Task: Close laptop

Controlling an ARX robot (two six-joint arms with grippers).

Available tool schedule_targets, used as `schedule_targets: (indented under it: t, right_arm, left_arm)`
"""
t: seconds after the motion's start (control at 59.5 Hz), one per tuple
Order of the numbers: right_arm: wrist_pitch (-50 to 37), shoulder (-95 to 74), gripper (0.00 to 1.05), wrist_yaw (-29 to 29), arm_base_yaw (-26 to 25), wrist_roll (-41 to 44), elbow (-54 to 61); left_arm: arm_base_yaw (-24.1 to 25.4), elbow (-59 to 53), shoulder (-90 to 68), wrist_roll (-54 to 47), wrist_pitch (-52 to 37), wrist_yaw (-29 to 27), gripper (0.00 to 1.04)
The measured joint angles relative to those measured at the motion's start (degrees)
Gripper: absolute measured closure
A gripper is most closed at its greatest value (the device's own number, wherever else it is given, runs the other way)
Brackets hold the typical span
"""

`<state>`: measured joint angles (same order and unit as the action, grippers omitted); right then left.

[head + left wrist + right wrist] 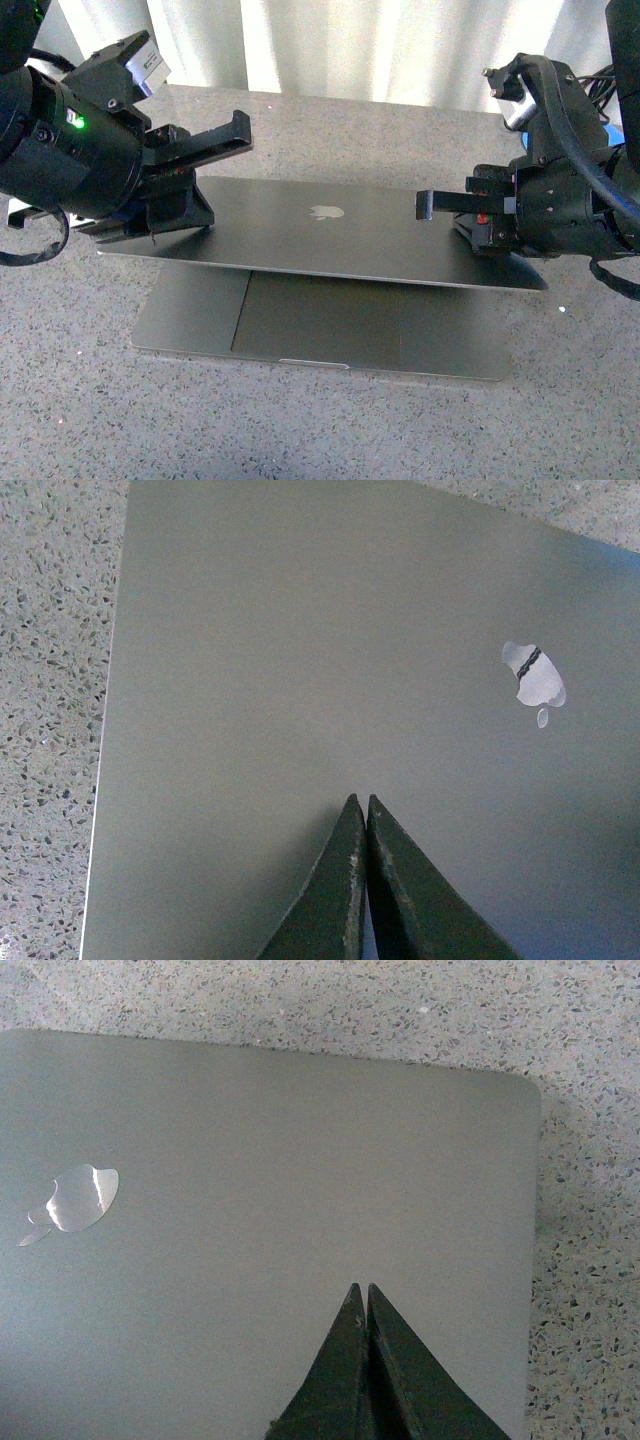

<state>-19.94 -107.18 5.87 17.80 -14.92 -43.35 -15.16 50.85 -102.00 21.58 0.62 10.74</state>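
The grey laptop lies on the speckled table with its lid folded partway over the base, a wide gap still showing at the front. The trackpad and palm rest show below the lid edge. The pale apple logo faces up. My left gripper is shut and hovers over the lid's left part; its tips show in the left wrist view over the lid. My right gripper is shut over the lid's right part, seen in the right wrist view over the lid. Keys and screen are hidden.
The speckled grey table spreads all round the laptop. White curtains hang behind the table's far edge. A white object lies at the far left under my left arm.
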Motion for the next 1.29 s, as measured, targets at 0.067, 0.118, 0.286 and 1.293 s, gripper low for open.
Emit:
schedule_targets:
  t: [0.067,0.118,0.286,1.293]
  right_arm:
    - [-0.2,-0.2,1.04,0.0,0.0,-0.2,0.1]
    - [-0.4,-0.4,1.04,0.0,0.0,-0.3,0.2]
    - [-1.1,-0.9,1.04,0.2,0.0,-0.6,0.7]
    - [-5.1,-4.1,1.04,0.7,0.5,-2.0,3.0]
  left_arm:
    - [0.0,-0.3,-0.4,0.2,-0.3,0.1,1.01]
    - [0.0,-0.4,-0.6,0.2,-0.5,0.1,1.01]
    - [-0.2,-0.9,-1.5,1.1,-1.7,0.4,1.01]
    - [-0.8,-3.6,-4.9,2.8,-6.2,1.3,1.01]
